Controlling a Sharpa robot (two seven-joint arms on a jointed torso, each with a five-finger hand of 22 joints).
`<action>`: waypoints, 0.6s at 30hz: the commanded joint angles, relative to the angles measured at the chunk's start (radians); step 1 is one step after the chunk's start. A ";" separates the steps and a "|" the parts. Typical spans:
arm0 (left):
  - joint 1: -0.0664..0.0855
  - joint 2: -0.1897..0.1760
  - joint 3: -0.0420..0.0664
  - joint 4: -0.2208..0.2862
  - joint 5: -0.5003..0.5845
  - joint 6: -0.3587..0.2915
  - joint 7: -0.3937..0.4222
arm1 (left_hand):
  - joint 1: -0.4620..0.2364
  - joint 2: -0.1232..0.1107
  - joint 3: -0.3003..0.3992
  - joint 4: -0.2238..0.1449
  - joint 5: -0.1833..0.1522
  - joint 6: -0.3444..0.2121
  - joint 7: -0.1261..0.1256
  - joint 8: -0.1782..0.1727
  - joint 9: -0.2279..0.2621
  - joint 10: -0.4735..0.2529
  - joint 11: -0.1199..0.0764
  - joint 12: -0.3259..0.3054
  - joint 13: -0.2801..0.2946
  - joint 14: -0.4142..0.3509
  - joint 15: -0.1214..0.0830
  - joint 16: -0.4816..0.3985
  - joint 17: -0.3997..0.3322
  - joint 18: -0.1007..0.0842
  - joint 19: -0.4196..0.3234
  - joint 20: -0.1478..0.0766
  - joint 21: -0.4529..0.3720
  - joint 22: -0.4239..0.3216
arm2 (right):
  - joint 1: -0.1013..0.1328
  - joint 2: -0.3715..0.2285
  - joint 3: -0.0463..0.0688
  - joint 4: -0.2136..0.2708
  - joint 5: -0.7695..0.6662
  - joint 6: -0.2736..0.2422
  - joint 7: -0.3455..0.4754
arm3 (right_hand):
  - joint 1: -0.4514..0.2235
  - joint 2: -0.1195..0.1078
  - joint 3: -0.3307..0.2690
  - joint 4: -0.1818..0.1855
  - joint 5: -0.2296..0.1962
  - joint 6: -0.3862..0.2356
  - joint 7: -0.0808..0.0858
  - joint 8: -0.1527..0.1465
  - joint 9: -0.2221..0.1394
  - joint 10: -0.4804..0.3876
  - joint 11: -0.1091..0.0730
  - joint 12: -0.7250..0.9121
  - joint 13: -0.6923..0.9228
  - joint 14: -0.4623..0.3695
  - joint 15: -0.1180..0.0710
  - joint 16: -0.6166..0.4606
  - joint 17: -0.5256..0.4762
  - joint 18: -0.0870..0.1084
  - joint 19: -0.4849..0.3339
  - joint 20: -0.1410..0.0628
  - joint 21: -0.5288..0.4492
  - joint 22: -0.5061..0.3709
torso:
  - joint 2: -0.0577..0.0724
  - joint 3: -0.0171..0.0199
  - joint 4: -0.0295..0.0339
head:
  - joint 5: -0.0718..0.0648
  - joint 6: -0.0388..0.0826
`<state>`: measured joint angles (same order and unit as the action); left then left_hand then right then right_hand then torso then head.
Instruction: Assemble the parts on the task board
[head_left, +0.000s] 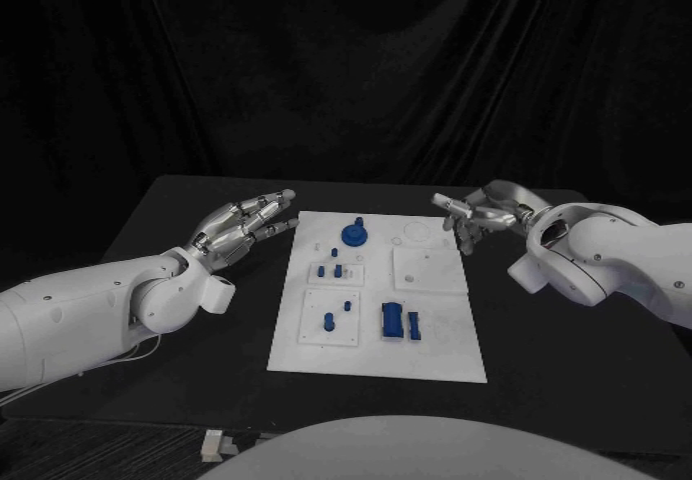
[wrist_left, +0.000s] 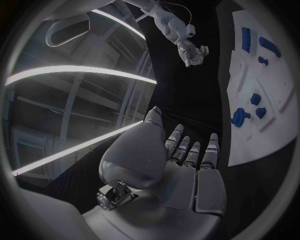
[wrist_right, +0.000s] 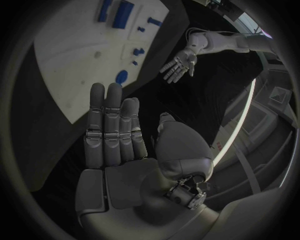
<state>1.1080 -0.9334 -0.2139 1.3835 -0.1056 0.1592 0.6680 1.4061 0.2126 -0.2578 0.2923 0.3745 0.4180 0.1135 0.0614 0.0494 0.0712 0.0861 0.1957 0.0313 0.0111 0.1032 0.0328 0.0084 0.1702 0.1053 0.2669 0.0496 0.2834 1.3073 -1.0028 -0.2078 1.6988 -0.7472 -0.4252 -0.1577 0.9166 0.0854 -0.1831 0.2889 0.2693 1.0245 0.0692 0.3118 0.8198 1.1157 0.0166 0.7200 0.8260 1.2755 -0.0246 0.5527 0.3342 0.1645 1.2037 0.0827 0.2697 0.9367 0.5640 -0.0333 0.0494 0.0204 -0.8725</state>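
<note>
place: likely lab or studio | cues: black table (head_left: 173, 300), black drape backdrop (head_left: 346, 90), ceiling strip lights (wrist_left: 75, 75)

A black counter (head_left: 173, 330) carries the white task board (head_left: 433, 350) — lying flat at its middle, long side running away from the robot — with small blue parts (head_left: 394, 320) on the board and bare dark counter on either side of it.

Lighting: dim room, black backdrop; task board (head_left: 378, 300) brightest, evenly lit without glare; wrist views fisheye-bent, bright ceiling strips streaking.
</note>
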 joint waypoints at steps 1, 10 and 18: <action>0.015 -0.001 0.002 0.015 0.006 -0.053 0.077 | -0.008 0.000 -0.007 0.000 -0.008 -0.018 -0.007 -0.007 -0.004 -0.008 -0.005 -0.007 -0.001 -0.004 -0.003 -0.003 -0.001 0.010 -0.007 -0.002 0.000 -0.002 | 0.009 0.001 0.000 -0.019 0.295 -0.069 0.364 | 0.015 0.018 -0.040 -0.001 -0.056 -0.070 0.065 -0.060 -0.091 -0.162 0.070 -0.168 -0.131 -0.154 0.079 -0.156 -0.071 -0.004 -0.116 0.059 -0.133 -0.107 | -0.024 0.0037 -0.0064 | 0.005 0.000; 0.027 0.023 0.001 0.013 0.006 -0.066 0.098 | -0.051 -0.013 -0.038 0.000 -0.080 -0.012 -0.018 -0.009 -0.003 -0.016 -0.029 -0.017 -0.003 -0.011 -0.055 -0.033 -0.008 -0.003 -0.099 -0.061 -0.044 -0.243 | -0.040 0.026 0.000 -0.085 0.551 0.163 0.656 | -0.039 -0.127 0.038 0.014 -0.212 -0.646 -0.111 -0.264 -0.543 -0.854 0.104 -0.628 -0.604 -1.070 0.185 -0.513 -0.301 -0.090 -1.136 0.137 -0.252 -0.812 | -0.064 0.0157 -0.0296 | 0.024 0.000; 0.028 0.040 0.001 0.007 0.005 -0.077 0.126 | -0.078 -0.021 -0.046 0.000 -0.120 -0.054 -0.047 -0.020 -0.009 -0.038 -0.055 -0.056 -0.008 -0.011 -0.078 -0.033 -0.008 0.007 -0.104 -0.094 -0.047 -0.269 | -0.096 0.044 0.000 -0.127 0.617 0.252 0.744 | 0.012 -0.162 0.054 0.009 -0.196 -0.871 -0.222 -0.287 -0.719 -1.047 0.022 -0.666 -0.730 -1.258 0.128 -0.541 -0.325 -0.018 -1.202 0.098 -0.268 -0.928 | -0.080 0.0288 -0.0450 | 0.030 0.000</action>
<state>1.1335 -0.8970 -0.2137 1.3914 -0.1055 0.0993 0.6754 1.3376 0.1889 -0.2991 0.2951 0.2565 0.3680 0.0678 0.0474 0.0417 0.0343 0.0377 0.1421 0.0243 0.0003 0.0355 0.0035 0.0008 0.1703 0.0006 0.1786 0.0058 0.0145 1.2167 -0.9599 -0.2094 1.5761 -0.2046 -0.2557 0.4915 0.9215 -0.0787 -0.1332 0.2993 0.0694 0.1587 -0.1525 0.0277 0.1029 0.0742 0.0389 0.0503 0.0975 0.0233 0.1002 0.0142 0.0104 0.1334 0.0019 0.1786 0.0075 0.0100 0.4912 -0.0097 0.0119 0.0486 -0.8725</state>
